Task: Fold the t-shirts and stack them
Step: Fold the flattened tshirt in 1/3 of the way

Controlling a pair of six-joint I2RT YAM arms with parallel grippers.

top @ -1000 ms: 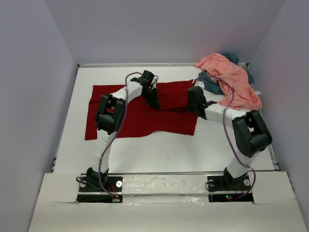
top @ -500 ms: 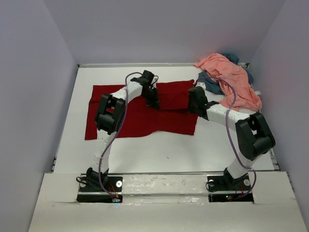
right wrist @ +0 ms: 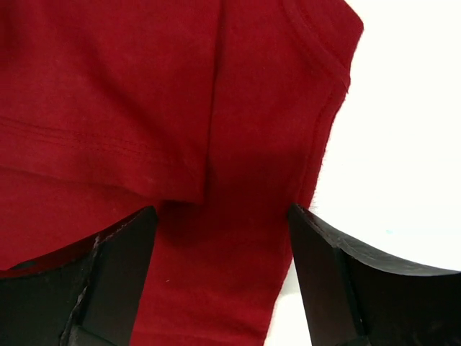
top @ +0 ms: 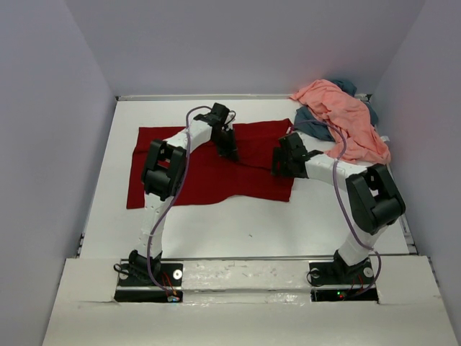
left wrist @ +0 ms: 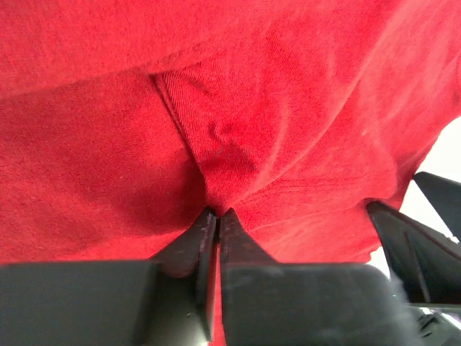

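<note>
Dark red t-shirt lies spread out on the table, left of centre, with both grippers over its far right part. A crease runs in the cloth between them.

Left gripper – your left wrist view shows the fingers pressed together on a small pucker of the red cloth, so it's pinching the shirt. In the top view it's at the middle of the shirt's far half.

Right gripper – jaws spread wide and holding nothing. It's low over the shirt's right edge; red cloth with a stitched hem fills the gap, with bare table to the right.

The other two are heaped in the far right corner: salmon pink t-shirt draped on top of the slate blue-grey t-shirt. The heap is just beside the red shirt's far right corner; you can't tell whether they touch.
</note>
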